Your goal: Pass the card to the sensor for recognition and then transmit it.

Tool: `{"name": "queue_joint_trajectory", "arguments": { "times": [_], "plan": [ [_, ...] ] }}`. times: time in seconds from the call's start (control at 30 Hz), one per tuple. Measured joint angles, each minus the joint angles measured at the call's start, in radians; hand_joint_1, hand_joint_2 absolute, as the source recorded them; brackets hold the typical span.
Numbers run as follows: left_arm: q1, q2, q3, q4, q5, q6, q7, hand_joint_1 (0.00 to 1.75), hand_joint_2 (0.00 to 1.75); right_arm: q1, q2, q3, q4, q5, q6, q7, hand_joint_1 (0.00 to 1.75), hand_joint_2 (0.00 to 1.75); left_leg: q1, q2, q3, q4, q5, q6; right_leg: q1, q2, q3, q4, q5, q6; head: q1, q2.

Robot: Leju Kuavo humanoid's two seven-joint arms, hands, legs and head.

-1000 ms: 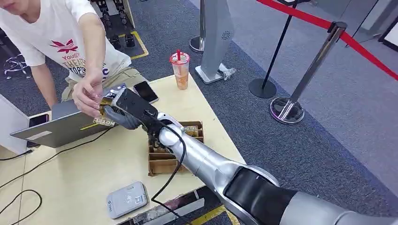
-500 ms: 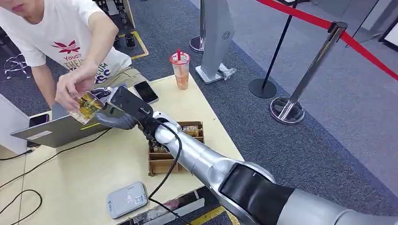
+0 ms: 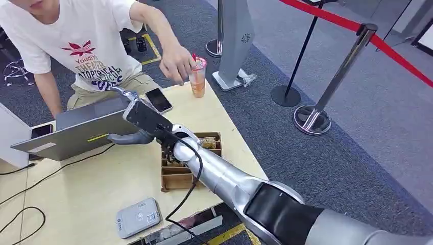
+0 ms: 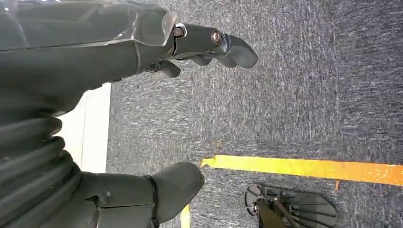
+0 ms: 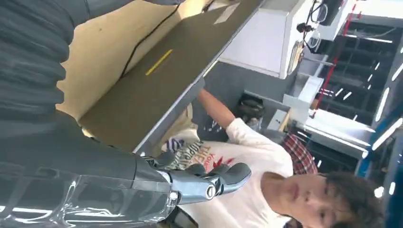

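Cards are sitting upright in the cardboard card box (image 3: 190,162) at lower centre of the head view, partly behind the robot's forearm. Right hand (image 3: 134,121) is hovering at centre left over the laptop (image 3: 76,133), fingers (image 5: 223,176) apart and holding nothing; the left hand (image 4: 157,71) is hanging over carpet, fingers apart too. A card is likely light, thin, stiff and slick, so pinching its exposed top edge looks best. The card reader (image 3: 138,218) is lying on the counter (image 3: 81,189) at lower left.

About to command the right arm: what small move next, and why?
Probably draw the right hand back toward the card box: it holds nothing over the laptop, and the person's hand is off by the drink.
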Motion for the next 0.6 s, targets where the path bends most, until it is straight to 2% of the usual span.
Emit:
{"name": "queue_joint_trajectory", "arguments": {
  "times": [0.07,0.23,0.3,0.37,0.43,0.47,0.53,0.57,0.6],
  "plan": [
    [0.000,0.000,0.000,0.000,0.003,0.000,-0.002,0.00,1.75,0.024,-0.011,0.001,-0.039,0.020,-0.015,-0.002,0.00,1.75,0.000,0.000,0.000,0.000,0.000,0.000,0.000,0.000,0.000,0.000,0.000,0.000,0.000,0.000],
    [0.000,0.000,0.000,0.000,0.003,0.000,-0.002,0.00,1.75,0.025,-0.012,0.002,-0.044,0.025,-0.018,-0.003,0.00,1.75,0.000,0.000,0.000,0.000,0.000,0.000,0.000,0.000,0.000,0.000,0.000,0.000,0.000,0.000],
    [0.001,0.000,0.000,0.000,0.010,0.002,-0.005,0.00,1.75,0.049,-0.021,0.004,-0.079,0.059,-0.044,-0.006,0.00,1.75,0.000,0.000,0.000,0.000,0.000,0.000,0.000,0.000,0.000,0.000,0.000,0.000,0.000,0.000],
    [0.009,0.000,0.000,0.000,0.020,0.003,-0.022,0.00,1.75,0.158,-0.059,0.005,-0.230,0.181,-0.125,0.019,0.19,1.75,0.000,0.000,0.000,0.000,0.000,0.000,0.000,0.000,0.000,0.000,0.000,0.000,0.000,0.000],
    [0.008,0.000,0.000,0.000,0.018,0.002,-0.022,0.00,1.75,0.199,-0.076,0.005,-0.282,0.206,-0.144,0.024,0.23,1.75,0.000,0.000,0.000,0.000,0.000,0.000,0.000,0.000,0.000,0.000,0.000,0.000,0.001,0.000],
    [0.009,0.000,0.000,0.000,0.019,0.002,-0.022,0.00,1.75,0.219,-0.083,0.003,-0.308,0.218,-0.149,0.024,0.40,1.75,0.000,0.000,0.000,0.000,0.000,0.000,0.000,0.000,0.000,0.000,0.000,0.000,0.000,0.000],
    [0.008,-0.001,0.000,0.000,0.022,0.003,-0.021,0.00,1.75,0.255,-0.093,-0.002,-0.349,0.238,-0.153,0.024,0.44,1.75,0.000,0.000,0.000,0.000,0.000,0.000,0.000,0.000,0.000,0.000,0.000,0.000,0.000,0.000],
    [0.009,-0.001,0.000,0.000,0.029,0.003,-0.021,0.00,1.75,0.273,-0.099,-0.003,-0.369,0.250,-0.153,0.022,0.54,1.75,0.000,0.000,0.000,0.000,0.000,0.000,0.000,0.000,0.000,0.000,0.000,0.000,0.000,0.000],
    [0.009,-0.001,0.001,0.000,0.034,0.005,-0.021,0.00,1.75,0.288,-0.105,-0.005,-0.382,0.257,-0.153,0.020,0.51,1.75,0.000,0.000,0.000,0.000,0.000,0.000,0.000,0.000,0.000,0.000,0.000,0.000,0.000,0.000]
  ]
}}
